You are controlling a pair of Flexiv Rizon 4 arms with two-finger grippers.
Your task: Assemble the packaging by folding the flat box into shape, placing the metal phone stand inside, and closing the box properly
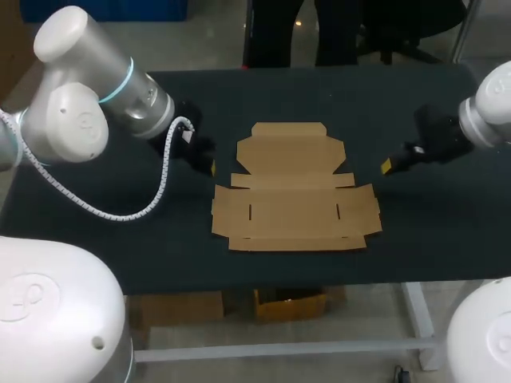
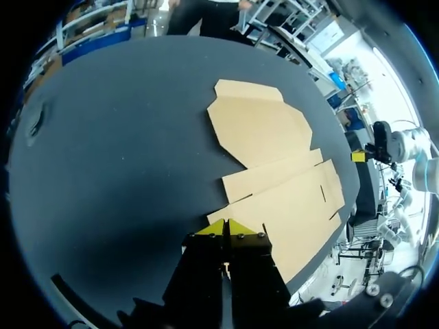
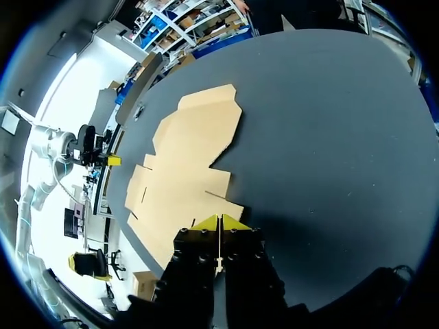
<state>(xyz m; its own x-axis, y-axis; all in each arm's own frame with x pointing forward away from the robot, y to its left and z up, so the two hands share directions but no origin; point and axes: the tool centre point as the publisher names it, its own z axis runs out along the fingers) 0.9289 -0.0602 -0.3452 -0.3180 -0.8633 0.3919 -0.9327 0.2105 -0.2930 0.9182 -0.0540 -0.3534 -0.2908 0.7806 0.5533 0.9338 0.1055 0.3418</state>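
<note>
The flat box [image 1: 295, 195] is lying btwn the arms, long axis running L-R, left gripper [image 1: 211, 166] sitting slightly nearer vs right gripper [image 1: 386, 166], both w/ fingers pressed together.

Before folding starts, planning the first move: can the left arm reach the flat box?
Probably yes. The left gripper, shut, sits just beside the flat box, with only bare table between them.

No word, number or label can be read, on the flat brown cardboard box [image 1: 294, 190] or elsewhere; the only sign is a faint embossed looped emblem [image 1: 29, 296] on the white rounded robot housings.
</note>
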